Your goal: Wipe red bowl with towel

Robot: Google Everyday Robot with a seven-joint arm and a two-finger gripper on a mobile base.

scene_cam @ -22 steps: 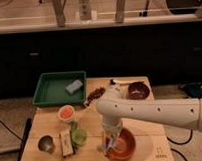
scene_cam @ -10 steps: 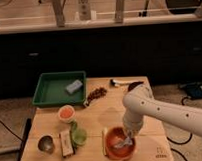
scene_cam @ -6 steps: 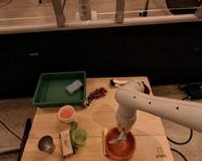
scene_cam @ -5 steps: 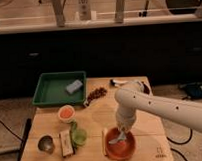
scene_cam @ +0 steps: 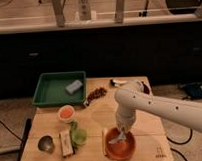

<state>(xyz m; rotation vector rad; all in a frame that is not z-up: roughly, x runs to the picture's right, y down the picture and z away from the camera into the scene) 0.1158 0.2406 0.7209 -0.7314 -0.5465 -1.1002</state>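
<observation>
The red bowl (scene_cam: 122, 149) sits on the wooden table (scene_cam: 90, 115) near its front edge, right of centre. A pale towel (scene_cam: 117, 139) lies crumpled inside it. My gripper (scene_cam: 120, 130) hangs from the white arm (scene_cam: 160, 105) that reaches in from the right. It points down into the bowl at its back rim and is shut on the towel, pressing it against the inside. The fingertips are mostly hidden by the wrist and the cloth.
A green tray (scene_cam: 49, 97) with a grey-blue sponge (scene_cam: 73, 86) stands at the back left. A pile of dried red bits (scene_cam: 97, 93), an orange-filled small bowl (scene_cam: 66, 112), a green cup (scene_cam: 78, 136), a snack bar (scene_cam: 65, 143) and a metal cup (scene_cam: 45, 143) lie left of the red bowl.
The gripper and towel have shifted inside the bowl, from its right side toward the back and middle. The arm's elbow has swung left. The bowl stays in place.
</observation>
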